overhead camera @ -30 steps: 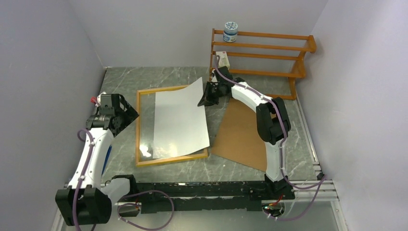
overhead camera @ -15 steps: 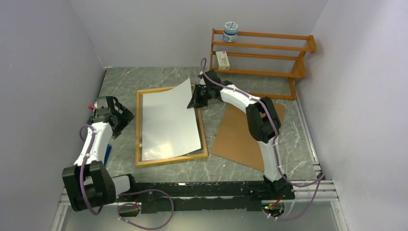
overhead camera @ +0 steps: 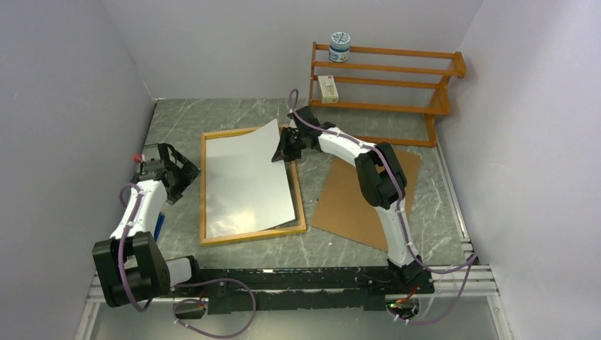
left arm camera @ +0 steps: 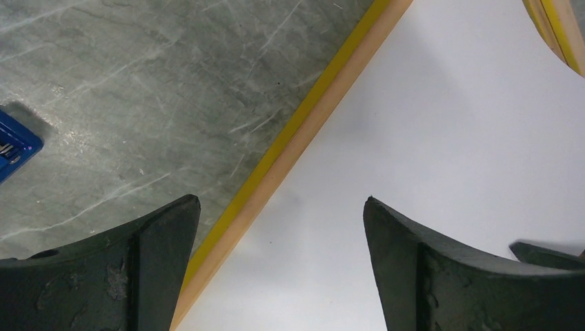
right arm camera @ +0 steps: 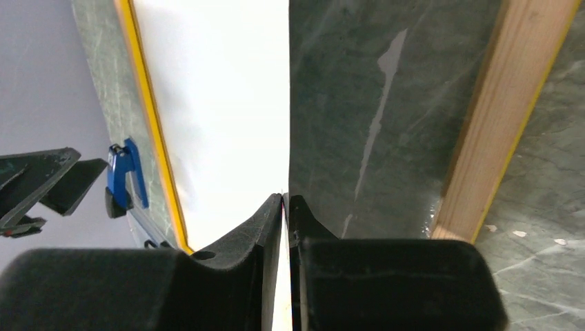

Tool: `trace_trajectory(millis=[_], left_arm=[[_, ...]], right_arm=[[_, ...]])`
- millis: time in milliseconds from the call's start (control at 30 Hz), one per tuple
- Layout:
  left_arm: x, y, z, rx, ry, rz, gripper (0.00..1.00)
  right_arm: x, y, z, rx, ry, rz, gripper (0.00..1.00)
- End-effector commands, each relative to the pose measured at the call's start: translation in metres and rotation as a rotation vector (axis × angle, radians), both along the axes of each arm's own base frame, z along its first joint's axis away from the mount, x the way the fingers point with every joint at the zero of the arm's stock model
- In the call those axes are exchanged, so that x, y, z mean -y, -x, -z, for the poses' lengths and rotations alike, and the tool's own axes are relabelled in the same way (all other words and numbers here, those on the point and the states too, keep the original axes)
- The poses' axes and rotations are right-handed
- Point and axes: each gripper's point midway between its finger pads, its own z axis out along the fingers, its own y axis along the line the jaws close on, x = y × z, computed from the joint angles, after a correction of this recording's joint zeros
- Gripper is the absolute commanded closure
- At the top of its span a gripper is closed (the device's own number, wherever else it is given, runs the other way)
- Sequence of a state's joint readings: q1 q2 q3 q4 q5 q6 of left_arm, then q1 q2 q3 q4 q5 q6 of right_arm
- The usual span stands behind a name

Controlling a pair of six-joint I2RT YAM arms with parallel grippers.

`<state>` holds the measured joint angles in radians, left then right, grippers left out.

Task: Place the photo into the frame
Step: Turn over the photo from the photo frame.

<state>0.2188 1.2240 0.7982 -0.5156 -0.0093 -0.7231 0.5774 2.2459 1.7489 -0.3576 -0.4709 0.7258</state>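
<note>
While the left gripper (overhead camera: 172, 168) hangs at the near left with its fingers spread wide and nothing between them, a blue object (overhead camera: 157, 225) lies on the table (overhead camera: 184, 117) just beside that arm, nearer the bases

In the left wrist view the gripper sits over the left rail of the frame (overhead camera: 204, 191), one finger above bare table, the other above white paper

Frame lies flat mid-table, plain wood side up, a thin yellow edge showing in both wrist views

Photo (overhead camera: 244, 180) is white side up, most of it lying inside the frame opening: left edge along the left rail, near edge just inside the near rail; right edge close to the right rail, can't tell if it overlaps

Far right corner of the photo is lifted off the table and curls up

Right gripper (overhead camera: 282, 149) is pinched together on the photo's right edge, nearer the bases than that raised corner; the right wrist view shows the thin sheet edge clamped between the two pads (right arm camera: 265, 221)

Brown board (overhead camera: 354, 198) lies flat right of the frame, apart from it, under the right arm

Rack (overhead camera: 397, 71) stands at the far right against the wall, jar (overhead camera: 340, 46) on its top shelf, small box (overhead camera: 327, 88) on the shelf below
</note>
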Motion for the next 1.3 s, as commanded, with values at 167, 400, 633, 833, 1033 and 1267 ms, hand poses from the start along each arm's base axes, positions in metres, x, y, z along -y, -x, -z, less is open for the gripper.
trace_trajectory(millis=[167, 400, 633, 833, 1033, 1267], left_arm=[[0.003, -0.009, -0.003, 0.033, 0.026, 0.011, 0.06], [0.005, -0.009, -0.002, 0.034, 0.038, 0.019, 0.06], [0.007, -0.009, -0.001, 0.031, 0.045, 0.027, 0.06], [0.009, -0.009, -0.002, 0.035, 0.053, 0.036, 0.06], [0.014, -0.011, -0.002, 0.033, 0.073, 0.059, 0.06], [0.017, -0.011, -0.015, 0.037, 0.08, 0.089, 0.06]], right_arm=[[0.017, -0.017, -0.018, 0.112, 0.05, 0.107, 0.99], [0.011, -0.013, -0.01, 0.089, 0.012, 0.103, 1.0], [0.001, -0.011, -0.003, 0.081, 0.005, 0.049, 0.98], [-0.003, -0.012, 0.002, 0.084, 0.011, 0.03, 0.94], [-0.003, -0.014, 0.009, 0.087, 0.048, -0.008, 0.9], [0.008, -0.017, -0.009, 0.106, 0.105, 0.039, 0.69]])
